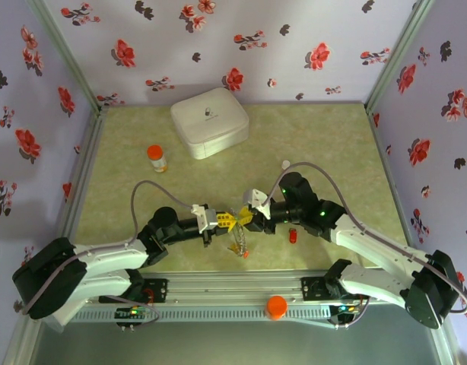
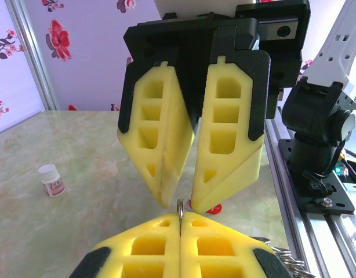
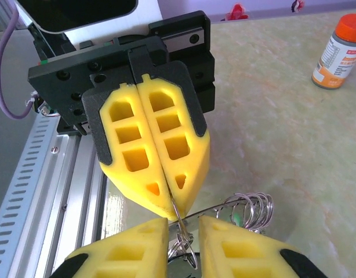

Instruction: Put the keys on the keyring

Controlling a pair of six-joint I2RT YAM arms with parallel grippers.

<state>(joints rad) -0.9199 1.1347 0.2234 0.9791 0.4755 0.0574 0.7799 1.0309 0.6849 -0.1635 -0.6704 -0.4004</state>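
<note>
My left gripper (image 1: 224,220) is shut on the thin metal keyring (image 2: 180,207), held edge-up between its yellow fingertips. Facing it tip to tip, my right gripper (image 1: 246,219) stands open by a narrow gap, one finger on each side of the ring's wire (image 3: 215,209). Several small split rings (image 3: 254,209) hang on the keyring. A green key head (image 3: 239,218) shows behind them, and keys (image 1: 239,246) dangle below the grippers. A red key (image 1: 293,236) lies on the table under the right arm, seen past the fingertips (image 2: 217,207).
A white rounded case (image 1: 209,122) sits at the back. An orange-capped pill bottle (image 1: 157,158) stands left of centre. A small white bottle (image 2: 51,179) stands on the table. The aluminium rail (image 1: 233,289) runs along the near edge, with an orange knob (image 1: 276,306) on it.
</note>
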